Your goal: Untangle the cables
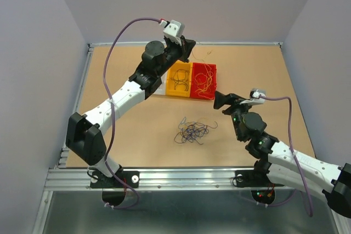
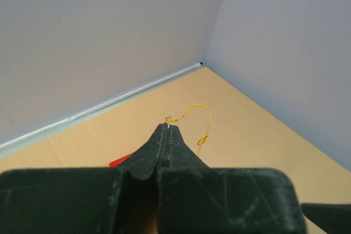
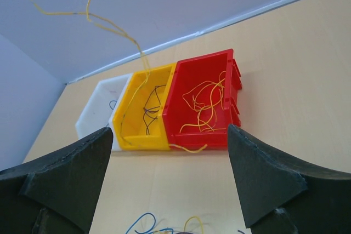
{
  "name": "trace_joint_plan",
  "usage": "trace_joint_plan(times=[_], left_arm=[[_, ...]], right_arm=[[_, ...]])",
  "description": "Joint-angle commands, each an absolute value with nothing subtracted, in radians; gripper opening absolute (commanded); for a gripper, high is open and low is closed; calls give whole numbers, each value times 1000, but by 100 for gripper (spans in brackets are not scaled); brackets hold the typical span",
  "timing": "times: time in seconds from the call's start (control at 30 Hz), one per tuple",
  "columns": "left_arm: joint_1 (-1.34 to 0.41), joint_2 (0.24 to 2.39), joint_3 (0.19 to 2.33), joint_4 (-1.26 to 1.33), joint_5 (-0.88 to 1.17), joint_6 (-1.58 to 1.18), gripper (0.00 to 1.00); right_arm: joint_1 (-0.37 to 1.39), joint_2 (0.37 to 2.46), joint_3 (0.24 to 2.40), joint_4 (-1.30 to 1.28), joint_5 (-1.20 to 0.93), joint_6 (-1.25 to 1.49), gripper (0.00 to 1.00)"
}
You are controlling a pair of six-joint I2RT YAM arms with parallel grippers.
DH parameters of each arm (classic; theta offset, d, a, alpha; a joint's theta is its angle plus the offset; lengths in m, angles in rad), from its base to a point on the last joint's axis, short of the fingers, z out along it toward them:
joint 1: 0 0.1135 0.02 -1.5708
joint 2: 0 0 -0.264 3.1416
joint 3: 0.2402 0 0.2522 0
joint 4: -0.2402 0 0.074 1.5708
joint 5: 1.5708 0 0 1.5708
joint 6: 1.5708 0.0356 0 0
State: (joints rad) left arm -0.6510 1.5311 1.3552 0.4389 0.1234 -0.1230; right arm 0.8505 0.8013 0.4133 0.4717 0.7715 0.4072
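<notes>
Two end effectors. The left end effector [image 2: 167, 130] is clenched on one yellow cable [image 2: 204, 114], raised behind and left of the red bin [image 3: 214, 138]. The right end effector [image 3: 170, 135] is released, jaws wide, just in front of that bin. Loose yellow cables [image 3: 203, 105] lie inside it, and a tangled heap of cables [image 1: 192, 131] sits on the counter [image 1: 137, 135], nearer than it.

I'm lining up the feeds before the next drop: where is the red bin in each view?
Top external: red bin right of centre, toward the far edge, beside the yellow bin.
Left wrist: only a red sliver, probably its corner, left of the left gripper pinching a yellow wire.
Right wrist: centre, holding yellow wires.
Shared landmark: pale strip at the back wall's foot.
</notes>
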Motion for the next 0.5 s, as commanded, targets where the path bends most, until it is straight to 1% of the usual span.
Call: trace_joint_plan(times=[0.0, 0.17, 0.27, 0.47], left_arm=[[-655, 1578, 1489, 508, 48, -146, 0], [-658, 1704, 1606, 462, 31, -137, 0], [-658, 1785, 1709, 388, 34, -112, 0], [-658, 1874, 1720, 361, 12, -60, 0]], right_arm=[[850, 770, 388, 506, 810, 411, 90], [850, 741, 382, 506, 816, 408, 90], [850, 730, 377, 508, 813, 407, 90], [850, 723, 374, 508, 808, 407, 90]])
